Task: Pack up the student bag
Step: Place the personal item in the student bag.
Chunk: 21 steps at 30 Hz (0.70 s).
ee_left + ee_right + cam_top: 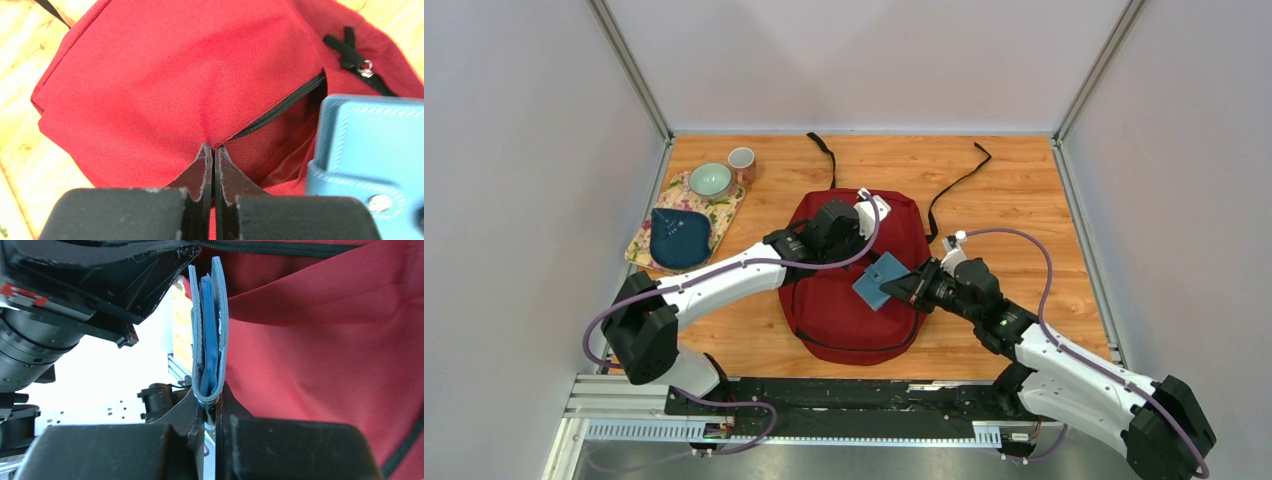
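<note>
Worktop [1024, 190] centre held the student bag [844, 310] in the overhead view. The left arm [724, 275] reached over its upper part, and the right fingers [904, 288] sat at its right side, clamped on a teal-blue wallet [877, 282]. From the left wrist, the left fingers [207, 162] were pressed fully together, their tips pinching the red fabric beside the open black zipper [280, 107]. The bag spread ahead of them, the wallet to the right. From the right wrist, the right fingers gripped the upright wallet's lower edge, with the bag's fabric just beyond.
</note>
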### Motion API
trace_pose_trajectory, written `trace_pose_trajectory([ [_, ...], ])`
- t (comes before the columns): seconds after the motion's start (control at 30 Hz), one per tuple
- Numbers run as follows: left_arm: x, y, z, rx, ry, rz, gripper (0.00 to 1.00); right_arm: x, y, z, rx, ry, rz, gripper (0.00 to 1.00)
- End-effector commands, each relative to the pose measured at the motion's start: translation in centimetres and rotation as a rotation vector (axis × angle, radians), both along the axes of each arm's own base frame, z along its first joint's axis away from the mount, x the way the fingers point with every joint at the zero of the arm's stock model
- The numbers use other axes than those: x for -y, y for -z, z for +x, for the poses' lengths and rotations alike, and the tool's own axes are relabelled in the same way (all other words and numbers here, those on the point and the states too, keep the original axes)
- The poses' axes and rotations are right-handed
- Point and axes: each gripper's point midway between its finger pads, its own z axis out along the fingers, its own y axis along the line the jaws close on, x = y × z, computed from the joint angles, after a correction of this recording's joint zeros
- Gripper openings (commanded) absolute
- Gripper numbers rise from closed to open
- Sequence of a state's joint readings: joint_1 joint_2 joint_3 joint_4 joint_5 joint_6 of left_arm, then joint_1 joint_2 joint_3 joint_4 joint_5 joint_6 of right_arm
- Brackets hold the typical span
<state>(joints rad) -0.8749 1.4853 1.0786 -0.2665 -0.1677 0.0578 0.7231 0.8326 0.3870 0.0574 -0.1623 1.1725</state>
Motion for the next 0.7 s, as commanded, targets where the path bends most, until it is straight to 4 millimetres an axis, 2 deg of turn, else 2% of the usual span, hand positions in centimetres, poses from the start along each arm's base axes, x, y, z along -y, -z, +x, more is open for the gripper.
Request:
trace_pose_trajectory([
  [0.0,2.7,-3.7,-0.4,-0.070,-0.034,-0.189,0.00,-2.2,-3.8,-0.2,0.044,-0.083,0.168,0.00],
  [0.33,3.5,-5.7,-1.1,-0.153,-0.103,-0.316,0.00,-4.7,-1.3,0.0,-0.094,-0.157,0.229,0.00],
  [0.43,3.4,-6.0,-1.3,-0.160,-0.109,-0.324,0.00,-4.9,-0.7,0.7,-0.113,-0.150,0.238,0.00],
  [0.53,3.3,-6.1,-1.7,-0.170,-0.102,-0.330,0.00,-4.5,-0.6,1.9,-0.115,-0.123,0.266,0.00],
  [0.67,2.7,-6.1,-2.1,-0.160,-0.092,-0.328,0.00,-2.9,-0.6,4.3,-0.113,-0.061,0.288,0.00],
])
